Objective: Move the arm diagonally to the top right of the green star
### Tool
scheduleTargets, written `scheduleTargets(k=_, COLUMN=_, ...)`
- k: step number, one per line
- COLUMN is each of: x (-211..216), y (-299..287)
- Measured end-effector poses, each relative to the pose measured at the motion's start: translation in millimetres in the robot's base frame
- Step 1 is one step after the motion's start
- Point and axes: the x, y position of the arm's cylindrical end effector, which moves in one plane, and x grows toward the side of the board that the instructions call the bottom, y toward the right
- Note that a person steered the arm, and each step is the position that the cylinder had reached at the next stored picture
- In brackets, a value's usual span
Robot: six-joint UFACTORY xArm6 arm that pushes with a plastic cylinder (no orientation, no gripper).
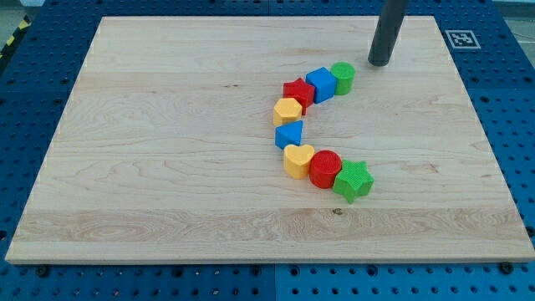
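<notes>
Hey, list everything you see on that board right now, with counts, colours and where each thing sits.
green cylinder: 1, green, top end of the curved chain
blue cube: 1, blue, left of it
red star: 1, red, next along
yellow hexagon: 1, yellow, below that
blue block: 1, blue, mid-chain
yellow heart: 1, yellow, lower chain
red cylinder: 1, red, right of heart
green star: 1, green, bottom end
wooden board: 1, light wood, centre
my tip: 1, dark, upper right of green cylinder, apart

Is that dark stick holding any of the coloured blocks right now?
Nothing is held. My tip stands on the bare board, just to the view's right of the green cylinder without touching it, far above the green star.
</notes>
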Motion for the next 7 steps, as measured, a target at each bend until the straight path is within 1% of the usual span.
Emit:
scheduleTargets(k=1, x=22.9, y=0.0)
scheduleTargets(k=7, x=111.3, y=7.3)
